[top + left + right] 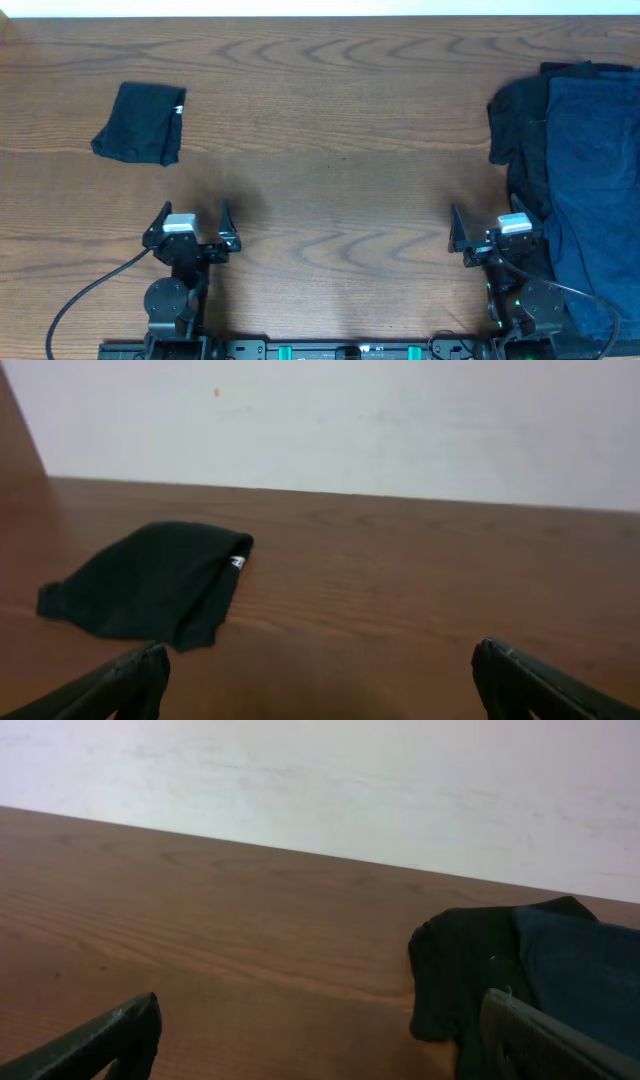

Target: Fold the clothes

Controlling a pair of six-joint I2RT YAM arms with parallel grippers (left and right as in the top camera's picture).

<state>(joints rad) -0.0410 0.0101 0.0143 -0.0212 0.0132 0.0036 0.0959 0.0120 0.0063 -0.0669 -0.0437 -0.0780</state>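
Far left: a folded black garment (140, 124) lies on the wooden table (340, 110), with a small white label (181, 109) at its right edge.

Near left: the left gripper (193, 215) sits over bare wood, jaws spread wide with nothing between them, well apart from the folded piece.

Near right: the right gripper (487, 225) is likewise spread wide and empty.

Right edge: an unfolded heap. A black garment (515, 130) forms its left side; a navy garment (590, 190) overlaps it and runs toward the near edge. Contact between the right gripper's outer finger and the black cloth cannot be determined.
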